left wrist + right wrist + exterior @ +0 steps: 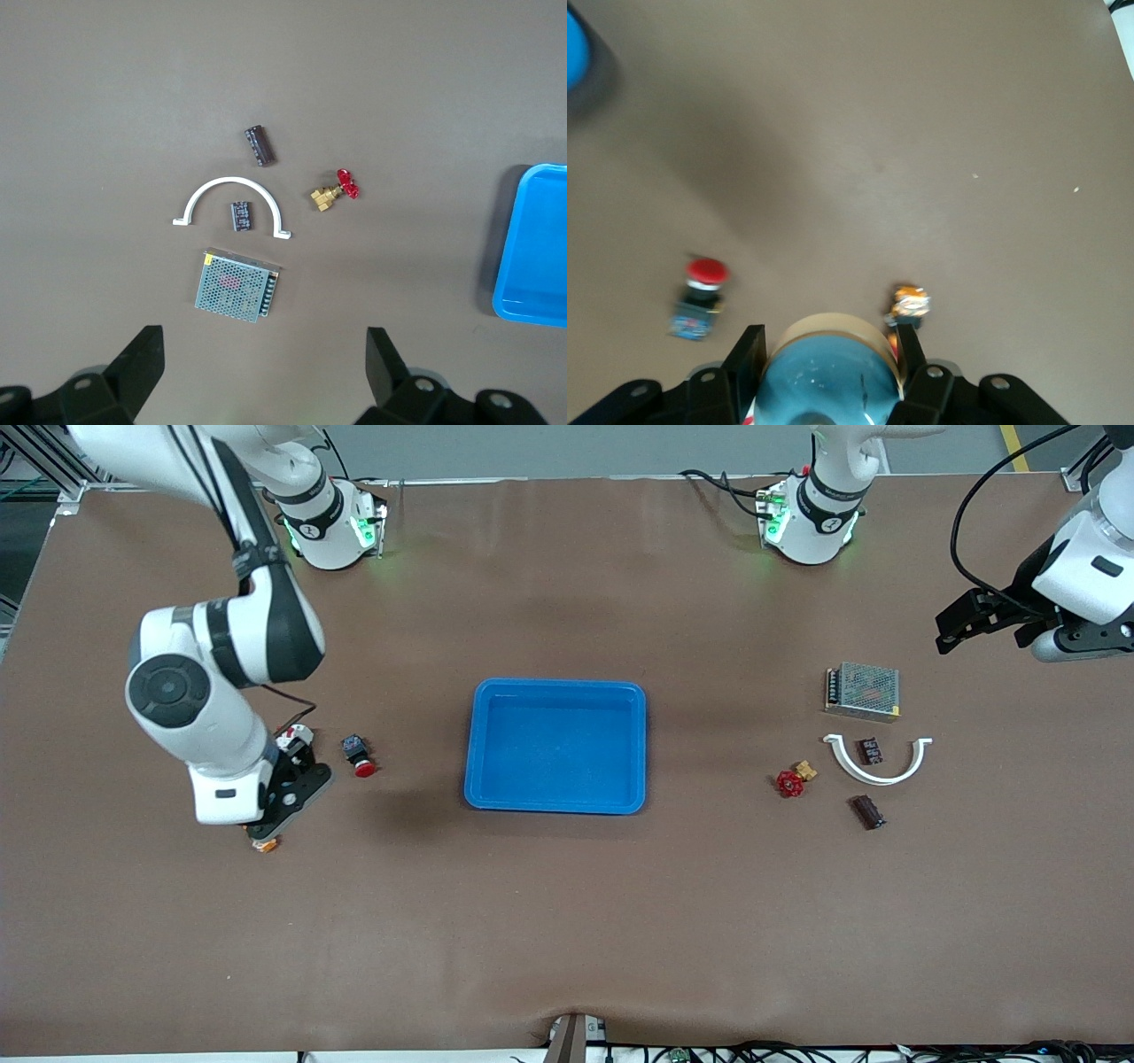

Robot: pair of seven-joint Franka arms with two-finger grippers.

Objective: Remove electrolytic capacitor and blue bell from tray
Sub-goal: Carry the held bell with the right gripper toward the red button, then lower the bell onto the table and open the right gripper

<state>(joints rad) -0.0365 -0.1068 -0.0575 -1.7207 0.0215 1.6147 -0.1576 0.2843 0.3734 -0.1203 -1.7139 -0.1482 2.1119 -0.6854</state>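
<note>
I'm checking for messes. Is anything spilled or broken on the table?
Nothing stands out. The blue tray sits flat, the small parts lie apart on the table, and nothing looks spilled or broken.

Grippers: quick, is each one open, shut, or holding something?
Left gripper: open, holding nothing, up over the table's left-arm end.
Right gripper: shut on a round bluish, tan-rimmed object, raised over the table.
</note>
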